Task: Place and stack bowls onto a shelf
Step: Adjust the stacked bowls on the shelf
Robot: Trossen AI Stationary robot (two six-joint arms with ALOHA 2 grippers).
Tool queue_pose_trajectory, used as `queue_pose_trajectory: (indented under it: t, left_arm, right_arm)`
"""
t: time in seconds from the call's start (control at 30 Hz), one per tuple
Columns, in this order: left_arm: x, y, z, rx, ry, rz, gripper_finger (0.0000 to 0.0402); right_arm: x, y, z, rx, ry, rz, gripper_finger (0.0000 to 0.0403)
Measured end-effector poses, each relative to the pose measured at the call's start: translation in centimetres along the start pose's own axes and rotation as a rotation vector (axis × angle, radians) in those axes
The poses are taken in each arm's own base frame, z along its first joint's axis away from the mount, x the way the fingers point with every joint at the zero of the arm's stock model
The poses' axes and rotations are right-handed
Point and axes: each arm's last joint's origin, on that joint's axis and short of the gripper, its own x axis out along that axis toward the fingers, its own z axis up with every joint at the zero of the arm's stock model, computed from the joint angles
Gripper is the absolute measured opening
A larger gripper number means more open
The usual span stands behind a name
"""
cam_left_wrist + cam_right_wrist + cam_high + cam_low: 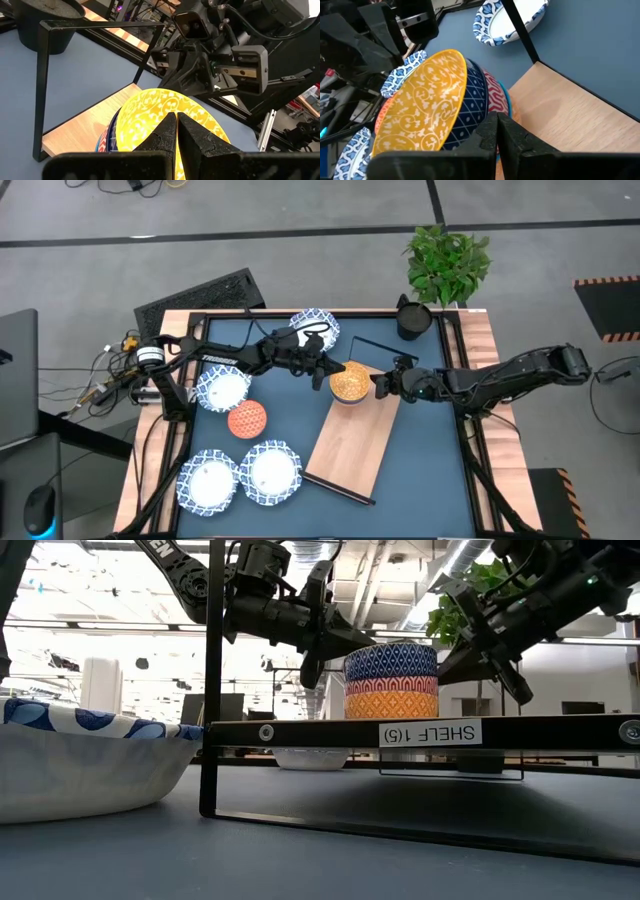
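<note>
Because both arms crowd the same spot, the danger is a knock. Well off to the left pincer's outer side, the white bowls and the red-orange bowl wait on the table, not yet shelved. The left pincer hangs just beside the stacked bowls, fingers pressed together on nothing. The stack sits between the two pincers, near the shelf's far end and close to its edge. The right pincer is just beside it on the opposite side, also clenched empty. A sideways drift by either arm could push the stack off the board or topple the yellow-lined top bowl.
</note>
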Motion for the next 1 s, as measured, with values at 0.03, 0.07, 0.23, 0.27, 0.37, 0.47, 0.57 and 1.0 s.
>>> queue_pose_trajectory:
  t: [0.03,0.07,0.23,0.27,0.37,0.47,0.57,1.0]
  left_arm:
    - [0.0,0.0,0.0,0.0,0.0,0.0,0.0]
    - [0.0,0.0,0.0,0.0,0.0,0.001,0.0]
    - [0.0,0.01,0.0,0.0,-0.001,0.002,0.0]
    - [0.0,0.01,0.0,0.0,-0.001,0.002,0.0]
    - [0.0,0.01,0.01,0.0,-0.001,0.002,0.0]
    - [0.0,0.01,0.0,0.0,-0.001,0.002,0.0]
    - [0.0,0.01,0.0,-0.001,-0.001,0.002,0.0]
    - [0.0,0.01,0.0,-0.001,-0.001,0.002,0.0]
  right_arm:
    - [0.0,0.0,-0.01,-0.001,0.003,0.002,0.0027]
    - [0.0,0.01,-0.02,-0.001,0.005,0.002,0.0027]
    - [0.0,-0.01,-0.03,-0.003,0.006,0.001,0.0032]
    - [0.0,-0.01,-0.04,-0.003,0.007,0.001,0.0033]
    - [-0.01,-0.12,-0.11,-0.008,0.014,-0.009,0.0032]
    - [-0.01,-0.25,-0.18,-0.013,0.021,-0.021,0.0028]
    - [-0.01,-0.32,-0.22,-0.016,0.025,-0.028,0.0027]
    - [-0.4,0.3,0.48,-0.013,-0.04,0.025,0.0027]
